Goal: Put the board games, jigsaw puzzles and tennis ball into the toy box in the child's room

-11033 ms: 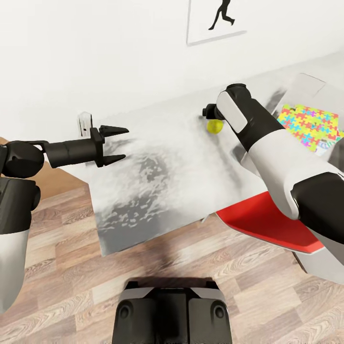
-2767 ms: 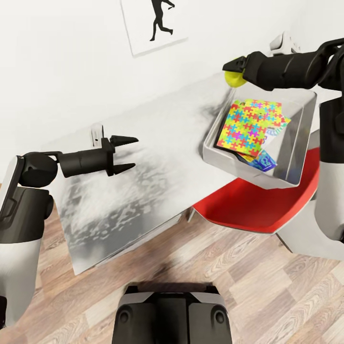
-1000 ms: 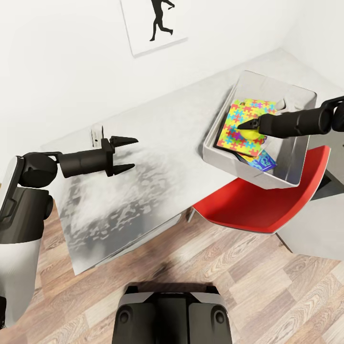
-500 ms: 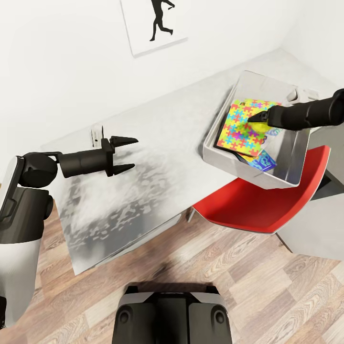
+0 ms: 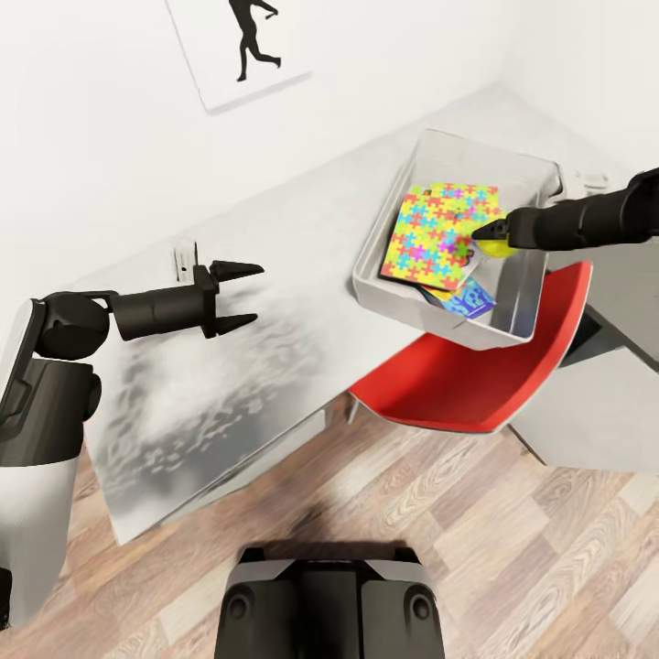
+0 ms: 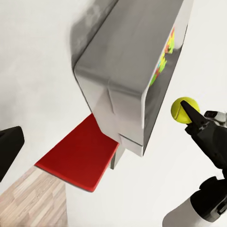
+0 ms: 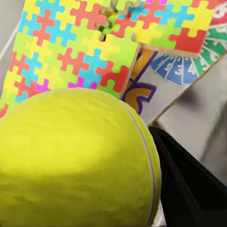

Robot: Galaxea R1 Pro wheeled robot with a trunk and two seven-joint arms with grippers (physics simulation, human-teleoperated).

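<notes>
One tennis ball clamped in right claw over toy box w/ two jigsaw puzzles; left claw apart.

Right gripper holding tennis ball over toy box, jigsaw puzzles inside, red chair below

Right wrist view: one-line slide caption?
Right claw holds tennis ball above jigsaw puzzles in the toy box.

The pale grey-white worktop runs along the white wall into the corner. The light grey toy box sits on it near the front edge, above the red chair. A small white fitting sits on the robot's left arm.
</notes>
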